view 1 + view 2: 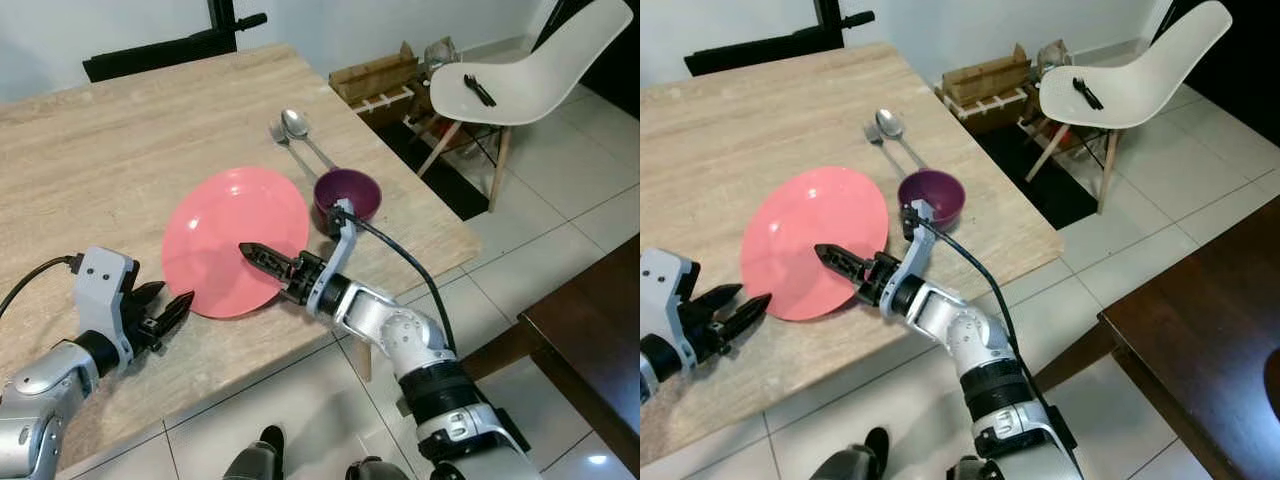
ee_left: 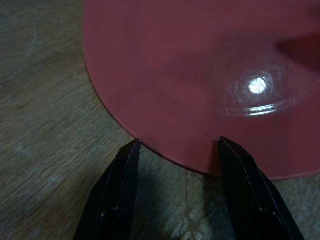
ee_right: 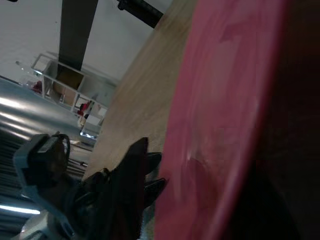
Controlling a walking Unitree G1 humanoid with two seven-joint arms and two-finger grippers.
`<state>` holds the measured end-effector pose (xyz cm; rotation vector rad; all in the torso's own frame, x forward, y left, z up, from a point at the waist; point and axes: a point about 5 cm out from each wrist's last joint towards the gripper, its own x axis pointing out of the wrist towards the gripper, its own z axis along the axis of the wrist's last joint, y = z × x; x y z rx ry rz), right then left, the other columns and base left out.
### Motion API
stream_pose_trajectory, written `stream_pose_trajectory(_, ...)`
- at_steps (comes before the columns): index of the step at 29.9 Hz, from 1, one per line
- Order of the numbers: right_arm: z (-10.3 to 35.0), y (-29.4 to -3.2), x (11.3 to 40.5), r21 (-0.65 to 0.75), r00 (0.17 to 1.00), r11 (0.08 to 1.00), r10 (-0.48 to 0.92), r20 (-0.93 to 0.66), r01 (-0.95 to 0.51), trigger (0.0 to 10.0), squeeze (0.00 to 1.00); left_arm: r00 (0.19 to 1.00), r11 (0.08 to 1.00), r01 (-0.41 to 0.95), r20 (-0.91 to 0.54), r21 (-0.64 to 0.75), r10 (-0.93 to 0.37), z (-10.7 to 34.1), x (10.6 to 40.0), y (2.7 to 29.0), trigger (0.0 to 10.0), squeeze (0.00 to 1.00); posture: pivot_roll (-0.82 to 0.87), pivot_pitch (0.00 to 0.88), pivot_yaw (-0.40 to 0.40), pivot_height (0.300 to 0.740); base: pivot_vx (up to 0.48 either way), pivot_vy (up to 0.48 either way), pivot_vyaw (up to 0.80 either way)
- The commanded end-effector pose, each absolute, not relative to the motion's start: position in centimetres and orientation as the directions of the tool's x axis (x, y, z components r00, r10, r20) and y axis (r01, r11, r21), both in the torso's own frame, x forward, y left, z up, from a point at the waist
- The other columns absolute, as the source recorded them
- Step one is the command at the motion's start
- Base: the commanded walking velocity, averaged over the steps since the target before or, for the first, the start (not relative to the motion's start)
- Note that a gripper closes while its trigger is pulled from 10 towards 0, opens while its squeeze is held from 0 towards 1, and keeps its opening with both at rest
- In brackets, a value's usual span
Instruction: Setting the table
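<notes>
A pink plate (image 1: 235,240) lies tilted on the pale wooden table (image 1: 90,150), close to the near edge, and both of the robot's arms are at it. The right gripper (image 1: 258,255) reaches in from the table's edge with one long black finger over the plate's near side and the other beneath it; the fingers look drawn close together, but I cannot tell whether they are pinching the rim or only resting either side of it. In the right wrist view the plate fills about a third of the frame as a blurred pink surface, which settles nothing either. The left gripper (image 1: 170,310) sits low over the wood just beside the plate's near-left rim, its two fingers spread apart and holding nothing; in the left wrist view the fingertips (image 2: 131,150) stand either side of a stretch of the rim, right at its edge, with bare table beneath them. Just beyond the plate on the right stands a small purple bowl (image 1: 348,193), almost touching the plate's edge. Further back on the table lie a spoon (image 1: 300,128) and a fork (image 1: 279,134) side by side, their handles pointing towards the bowl. Off to the right, on the tiled floor, is a white chair (image 1: 520,70) with a small dark object (image 1: 479,89) on its seat, and beside it an open cardboard box (image 1: 375,75).
</notes>
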<state>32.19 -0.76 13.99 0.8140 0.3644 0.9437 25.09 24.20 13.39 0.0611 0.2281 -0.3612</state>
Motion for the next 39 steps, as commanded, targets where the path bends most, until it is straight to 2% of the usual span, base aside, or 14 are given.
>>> stream_pose_trajectory(1, 13.7, -0.5, 32.4, 0.748, 0.56, 0.328, 0.826, 0.069, -0.577, 0.0, 0.0, 0.899, 0.939, 0.345, -0.288, 0.002, -0.33, 12.4, 24.6, 24.5, 10.0, 0.0, 0.09, 0.115, 0.007, 0.74, 0.0, 0.0, 0.0)
stream_pose_trajectory(16, 14.2, -0.8, 33.0, 0.74, 0.58, 0.292, 0.799, 0.159, -0.605, 0.0, 0.0, 0.912, 0.94, 0.342, -0.24, -0.002, -0.333, 13.9, 25.4, 24.8, 10.0, 0.0, 0.09, 0.102, 0.01, 0.74, 0.0, 0.0, 0.0)
stream_pose_trajectory(20, 14.5, -0.9, 33.0, 0.74, 0.58, 0.279, 0.794, 0.18, -0.612, 0.0, 0.0, 0.923, 0.93, 0.367, -0.122, 0.003, -0.364, 17.4, 26.0, 24.8, 10.0, 0.0, 0.09, 0.102, 0.009, 0.74, 0.0, 0.0, 0.0)
stream_pose_trajectory(23, 15.3, -1.1, 33.1, 0.734, 0.591, 0.271, 0.777, 0.215, -0.623, 0.0, 0.0, 0.884, 0.888, 0.459, 0.081, 0.043, -0.461, 24.4, 26.1, 24.5, 10.0, 0.0, 0.09, 0.101, 0.005, 0.74, 0.0, 0.0, 0.0)
stream_pose_trajectory(24, 15.9, -1.2, 33.1, 0.726, 0.589, 0.261, 0.771, 0.24, -0.637, 0.3, 0.0, 0.856, 0.866, 0.493, 0.134, 0.079, -0.499, 26.8, 25.9, 24.2, 10.0, 0.0, 0.1, 0.098, 0.006, 0.74, 0.0, 0.0, 0.0)
stream_pose_trajectory(25, 16.4, -1.2, 33.1, 0.719, 0.587, 0.251, 0.767, 0.261, -0.648, 4.7, 0.0, 0.835, 0.85, 0.516, 0.16, 0.108, -0.527, 28.3, 25.6, 24.1, 10.0, 0.0, 0.1, 0.098, 0.006, 0.74, 0.0, 0.0, 0.0)
stream_pose_trajectory(26, 17.1, -1.2, 33.2, 0.709, 0.585, 0.243, 0.758, 0.287, -0.662, 10.0, 0.0, 0.815, 0.834, 0.532, 0.177, 0.149, -0.552, 29.6, 25.3, 24.0, 10.0, 0.0, 0.1, 0.098, 0.006, 0.74, 0.0, 0.0, 0.0)
stream_pose_trajectory(30, 20.4, -1.5, 33.2, 0.655, 0.573, 0.21, 0.713, 0.405, -0.726, 10.0, 0.0, 0.783, 0.805, 0.541, 0.204, 0.243, -0.587, 32.8, 24.5, 24.5, 10.0, 0.0, 0.11, 0.093, 0.017, 0.74, 0.0, 0.0, 0.0)
stream_pose_trajectory(34, 25.4, -2.1, 33.2, 0.558, 0.525, 0.178, 0.642, 0.559, -0.811, 10.0, 0.0, 0.769, 0.815, 0.515, 0.278, 0.264, -0.576, 35.0, 24.4, 24.1, 10.0, 0.0, 0.1, 0.086, 0.018, 0.74, 0.0, 0.0, 0.0)
stream_pose_trajectory(37, 27.2, -2.4, 33.2, 0.517, 0.513, 0.192, 0.612, 0.602, -0.834, 10.0, 0.0, 0.774, 0.825, 0.505, 0.289, 0.255, -0.563, 35.0, 24.6, 23.7, 10.0, 0.0, 0.1, 0.082, 0.016, 0.74, 0.0, 0.0, 0.0)
stream_pose_trajectory(38, 28.7, -3.1, 33.5, 0.469, 0.523, 0.257, 0.582, 0.623, -0.845, 10.0, 0.0, 0.787, 0.843, 0.48, 0.304, 0.242, -0.536, 34.8, 25.0, 23.2, 10.0, 0.0, 0.1, 0.077, 0.014, 0.74, 0.0, 0.0, 0.0)
stream_pose_trajectory(39, 28.7, -3.1, 33.5, 0.469, 0.523, 0.257, 0.582, 0.623, -0.845, 10.0, 0.0, 0.787, 0.843, 0.48, 0.304, 0.242, -0.536, 34.8, 25.0, 23.2, 10.0, 0.0, 0.1, 0.077, 0.014, 0.74, 0.0, 0.0, 0.0)
